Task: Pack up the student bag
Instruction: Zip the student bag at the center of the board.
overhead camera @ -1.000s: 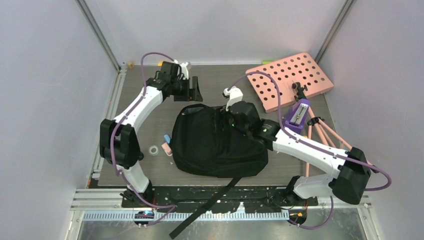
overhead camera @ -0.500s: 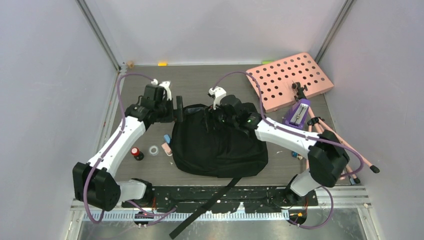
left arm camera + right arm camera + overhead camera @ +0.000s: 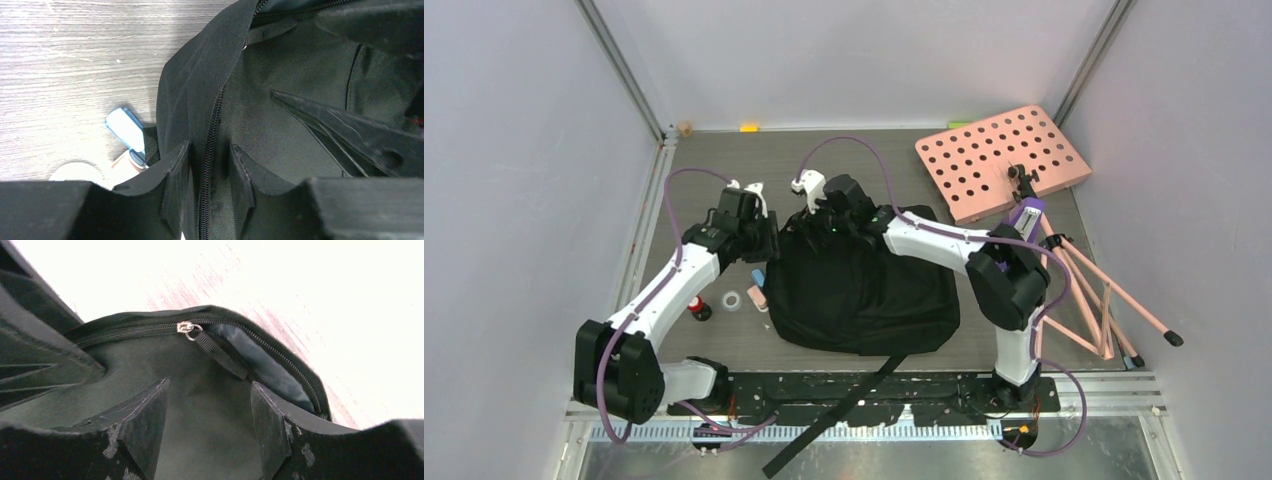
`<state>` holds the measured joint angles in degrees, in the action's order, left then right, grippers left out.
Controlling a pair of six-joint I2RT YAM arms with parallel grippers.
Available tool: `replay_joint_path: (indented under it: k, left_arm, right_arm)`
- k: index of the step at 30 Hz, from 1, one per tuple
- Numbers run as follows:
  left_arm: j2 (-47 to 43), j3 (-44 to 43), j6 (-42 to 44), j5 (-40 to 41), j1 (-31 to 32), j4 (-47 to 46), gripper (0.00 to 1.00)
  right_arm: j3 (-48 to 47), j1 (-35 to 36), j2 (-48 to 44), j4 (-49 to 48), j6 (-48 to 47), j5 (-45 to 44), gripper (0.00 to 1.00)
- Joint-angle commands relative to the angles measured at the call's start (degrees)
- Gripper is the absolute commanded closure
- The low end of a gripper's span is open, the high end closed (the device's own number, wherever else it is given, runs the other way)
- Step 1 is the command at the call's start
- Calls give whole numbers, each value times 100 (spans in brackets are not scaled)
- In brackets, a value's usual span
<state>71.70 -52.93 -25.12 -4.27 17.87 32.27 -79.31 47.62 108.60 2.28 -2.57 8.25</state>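
Observation:
The student bag (image 3: 864,290), a black backpack, lies in the middle of the table. My left gripper (image 3: 769,243) is at its upper left edge. In the left wrist view its fingers (image 3: 180,170) sit close on either side of a fold of the student bag (image 3: 300,120) that carries a zipper, closing on it. My right gripper (image 3: 822,218) is at the bag's far edge. In the right wrist view this gripper (image 3: 210,390) is open over black fabric. A silver zipper pull (image 3: 186,328) and a gap showing grey lining (image 3: 270,367) lie just beyond its tips.
A pink holed board (image 3: 1004,160) lies back right, with a purple device (image 3: 1022,225) and pink tripod legs (image 3: 1094,300) below it. Left of the bag are a red-capped bottle (image 3: 695,307), a tape roll (image 3: 733,300) and small pink and blue items (image 3: 759,290). A strap (image 3: 834,420) trails over the front edge.
My right gripper has slid left along the bag's far edge as the arm stretched out. My left gripper has moved from behind the bag onto its upper left edge.

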Motion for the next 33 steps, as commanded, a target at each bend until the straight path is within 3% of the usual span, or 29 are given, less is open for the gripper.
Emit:
replay_joint_path:
  k: [1, 7, 11, 15, 21, 24, 33]
  left_arm:
    - [-22, 51, -45, 108, -38, -548, 69]
    - [71, 131, -121, 20, -37, -708, 91]
    - [107, 155, -171, -40, -38, -764, 100]
    - [129, 199, -220, -110, -37, -814, 100]
    - [103, 309, -289, 1, -95, -849, 100]
    - [65, 391, -370, -21, -146, -908, 100]
    - [-135, 405, -550, -82, -235, -949, 100]
  right_arm:
    - [-514, -15, 328, 125, -620, -48, 34]
    - [-820, -15, 674, 239, -872, -105, 36]
    - [-1015, -15, 843, 284, -886, -210, 43]
    - [-1189, -15, 966, 354, -805, -237, 58]
    - [-853, -15, 722, -127, -610, -507, 98]
    - [-501, -15, 377, -542, -488, -762, 100]
    - [408, -4, -186, -1538, -291, -2836, 100]
